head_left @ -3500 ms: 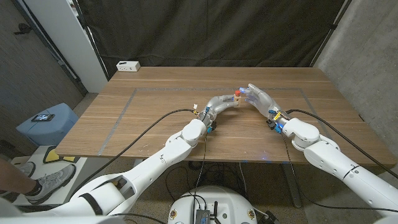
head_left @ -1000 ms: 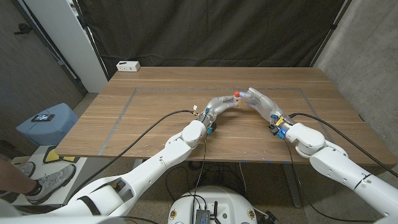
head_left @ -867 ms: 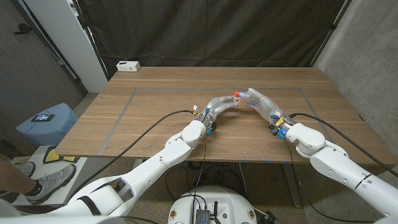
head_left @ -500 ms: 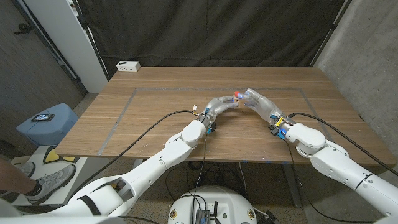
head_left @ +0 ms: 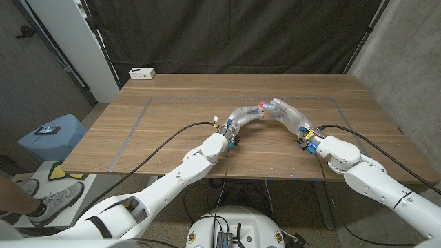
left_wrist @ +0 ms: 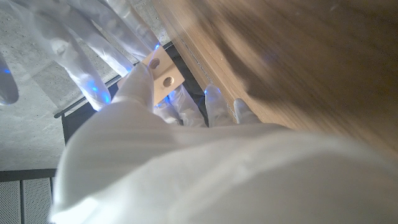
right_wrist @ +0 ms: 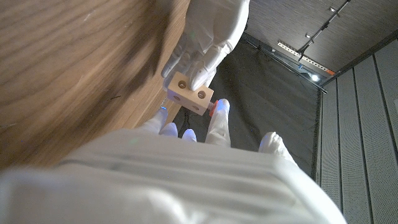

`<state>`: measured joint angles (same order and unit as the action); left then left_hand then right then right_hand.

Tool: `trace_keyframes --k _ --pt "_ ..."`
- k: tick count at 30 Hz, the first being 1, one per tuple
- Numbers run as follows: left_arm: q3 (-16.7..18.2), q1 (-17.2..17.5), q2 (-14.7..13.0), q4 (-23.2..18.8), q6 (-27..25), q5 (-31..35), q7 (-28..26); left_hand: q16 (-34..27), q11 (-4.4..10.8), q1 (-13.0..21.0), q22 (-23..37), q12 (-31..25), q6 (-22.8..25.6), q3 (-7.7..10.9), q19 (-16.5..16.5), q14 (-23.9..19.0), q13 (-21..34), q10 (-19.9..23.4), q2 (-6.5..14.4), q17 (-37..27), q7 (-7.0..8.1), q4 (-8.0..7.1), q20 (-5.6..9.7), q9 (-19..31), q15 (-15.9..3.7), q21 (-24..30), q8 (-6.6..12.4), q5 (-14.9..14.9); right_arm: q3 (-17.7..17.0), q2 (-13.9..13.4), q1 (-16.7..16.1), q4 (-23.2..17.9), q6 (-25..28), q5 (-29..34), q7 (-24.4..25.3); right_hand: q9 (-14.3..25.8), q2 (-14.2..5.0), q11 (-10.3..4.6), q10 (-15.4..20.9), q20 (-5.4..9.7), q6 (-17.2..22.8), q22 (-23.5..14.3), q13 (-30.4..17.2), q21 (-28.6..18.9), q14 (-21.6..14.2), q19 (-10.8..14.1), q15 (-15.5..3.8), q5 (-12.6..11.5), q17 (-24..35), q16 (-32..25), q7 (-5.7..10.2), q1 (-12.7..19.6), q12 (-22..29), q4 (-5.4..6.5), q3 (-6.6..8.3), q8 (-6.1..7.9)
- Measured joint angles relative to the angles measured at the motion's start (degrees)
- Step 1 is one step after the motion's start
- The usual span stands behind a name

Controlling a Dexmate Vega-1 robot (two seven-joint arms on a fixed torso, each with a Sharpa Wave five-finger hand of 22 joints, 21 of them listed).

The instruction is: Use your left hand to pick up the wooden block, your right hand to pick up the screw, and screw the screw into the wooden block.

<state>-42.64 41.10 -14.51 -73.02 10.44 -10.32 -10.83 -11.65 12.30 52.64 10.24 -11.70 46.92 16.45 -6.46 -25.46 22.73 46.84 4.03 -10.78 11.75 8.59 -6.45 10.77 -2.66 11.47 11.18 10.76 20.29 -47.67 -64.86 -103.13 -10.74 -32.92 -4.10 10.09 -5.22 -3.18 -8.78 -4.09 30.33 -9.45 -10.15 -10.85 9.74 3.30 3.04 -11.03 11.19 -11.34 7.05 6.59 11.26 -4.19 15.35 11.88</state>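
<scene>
Above the middle of the table, my left hand (head_left: 248, 114) grips a small pale wooden block (head_left: 261, 111). In the right wrist view the block (right_wrist: 191, 91) shows four round holes, with the left hand (right_wrist: 210, 32) clasping it from behind. The left wrist view shows the holed face of the block (left_wrist: 163, 71) past my left hand (left_wrist: 155, 162). My right hand (head_left: 283, 110) meets the block from the right. It touches a screw with a red head (right_wrist: 213, 105) at the block's side; the screw's shaft is hidden. The red head (head_left: 260, 105) barely peeks out in the head view.
A white box (head_left: 142, 72) sits at the table's (head_left: 172, 103) back left corner. Thin tape lines mark a rectangle on the wood. Black cables trail from both wrists over the near table edge. A person's shoe (head_left: 58, 200) and a blue stool (head_left: 54, 134) are on the floor at left.
The right hand, spread wide 3.5 s ago, has turned and closed in on the block. Over the last second both hands hold nearly still and the red head shows less.
</scene>
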Motion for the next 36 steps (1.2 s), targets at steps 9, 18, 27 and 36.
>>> trace_keyframes --k 9,18,27,36 --pt "0.0 -0.2 0.1 0.4 -0.1 -0.1 0.2 0.0 0.00 0.0 0.0 0.0 0.0 0.03 0.0 0.0 0.0 0.0 0.0 0.0 -0.01 -0.03 0.00 0.0 0.00 0.0 0.00 0.0 -0.9 0.0 -0.7 0.6 -0.3 -0.6 0.3 0.0 0.00 0.53 0.9 1.01 0.6 0.0 0.0 0.0 0.0 1.0 0.00 0.0 0.0 -0.4 -0.22 0.0 0.0 -0.11 0.11 -0.24" --pt "-0.1 -0.4 0.2 0.6 -0.2 -0.1 0.4 0.0 0.00 0.0 0.0 0.0 0.0 0.03 0.0 0.0 0.0 0.0 0.0 0.0 -0.02 -0.03 0.00 0.0 0.00 0.0 0.00 0.0 -1.5 0.0 -0.9 1.1 -0.5 -0.9 0.7 0.0 0.00 0.32 1.1 1.01 0.8 0.0 0.0 0.0 0.0 1.0 0.01 0.0 0.0 -0.4 -0.39 0.0 0.0 -0.16 0.16 -0.45" --pt "-0.2 -0.5 0.2 0.6 -0.2 -0.1 0.4 0.0 0.00 0.0 0.0 0.0 0.0 0.03 0.0 0.0 -0.1 0.0 0.0 0.0 -0.01 -0.03 0.00 0.0 0.00 0.0 0.00 0.0 -1.6 0.5 -0.6 2.0 -0.9 -1.0 0.8 0.0 0.00 0.32 1.1 0.68 -1.1 0.0 0.0 0.0 0.0 1.3 0.01 0.0 0.0 -0.4 -0.23 0.0 0.0 -0.32 0.32 -1.33" --pt "-0.4 -0.5 0.1 0.3 -0.4 0.1 0.5 0.0 0.00 0.0 0.0 0.0 0.0 0.02 0.0 0.0 -0.2 0.0 0.0 0.0 -0.02 -0.02 0.00 0.0 0.00 0.0 0.00 -0.2 -1.3 1.2 0.4 3.5 -1.4 -0.9 0.3 0.0 0.00 0.13 0.7 0.18 -3.6 0.0 0.0 0.0 0.2 0.8 0.23 0.0 0.0 -0.4 0.26 0.0 -0.5 -0.32 0.32 -1.95"
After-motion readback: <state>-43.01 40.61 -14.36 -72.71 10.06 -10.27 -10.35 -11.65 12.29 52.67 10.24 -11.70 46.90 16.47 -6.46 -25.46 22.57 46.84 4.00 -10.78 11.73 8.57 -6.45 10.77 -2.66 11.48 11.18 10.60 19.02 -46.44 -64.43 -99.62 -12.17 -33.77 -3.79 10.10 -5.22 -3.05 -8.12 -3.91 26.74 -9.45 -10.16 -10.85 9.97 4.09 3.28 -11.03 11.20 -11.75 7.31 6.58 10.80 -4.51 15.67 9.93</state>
